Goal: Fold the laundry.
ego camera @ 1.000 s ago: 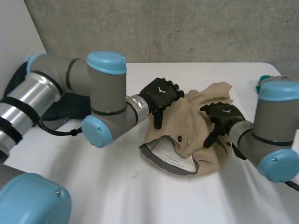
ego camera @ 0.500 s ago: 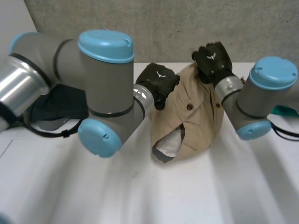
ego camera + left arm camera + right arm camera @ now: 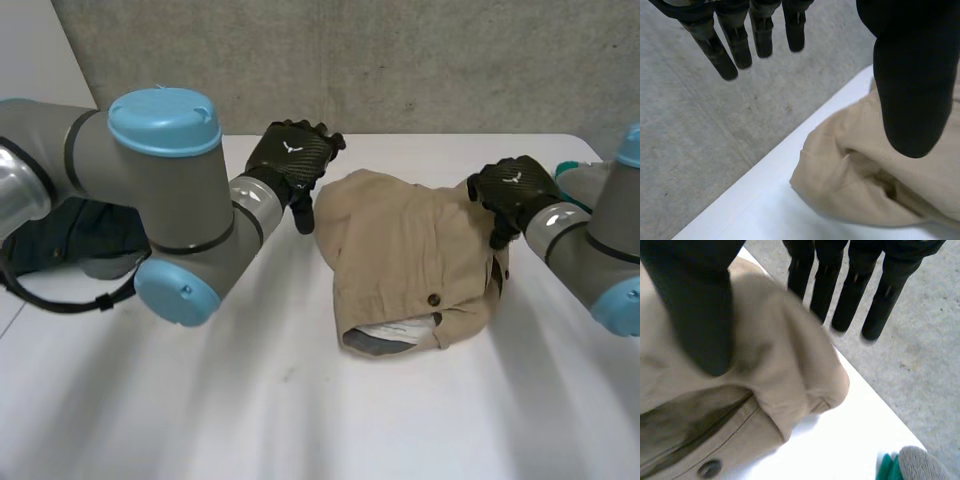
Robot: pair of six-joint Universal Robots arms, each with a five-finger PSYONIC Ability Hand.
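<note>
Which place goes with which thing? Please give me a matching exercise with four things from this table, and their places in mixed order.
Things:
1. left hand
2. right hand
3. beige garment
4. dark cloth

Places:
A. in the middle of the white table
B. at the beige garment's far right corner
C. behind the left arm, at the table's side
D. near the beige garment's far left corner

Pairs: 1-D, 2-B, 3-A, 4-C

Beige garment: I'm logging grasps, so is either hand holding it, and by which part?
Nothing is held. The left hand is open beside the garment; the right hand is open over its far right corner.
</note>
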